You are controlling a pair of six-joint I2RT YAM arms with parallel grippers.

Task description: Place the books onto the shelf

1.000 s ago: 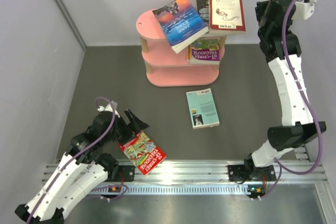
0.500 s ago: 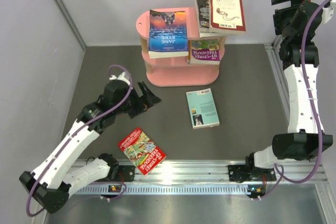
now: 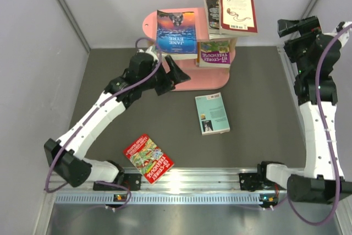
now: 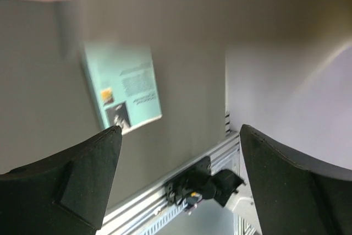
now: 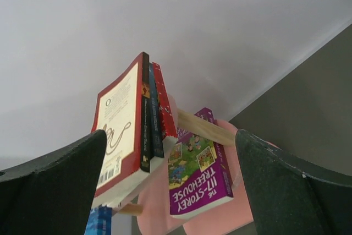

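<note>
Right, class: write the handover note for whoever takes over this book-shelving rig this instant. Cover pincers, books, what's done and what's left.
Left pincer: open, empty, by the front of the pink three-tier shelf.
Right pincer: open, empty, raised to the right of the shelf.
Done: blue Jane Eyre paperback and maroon-and-cream paperback, with others stacked under it, on the top tier; purple-green Treehouse paperback on a lower tier.
Left: light teal paperback and red cartoon Treehouse paperback, both flat on the dark table.
</note>
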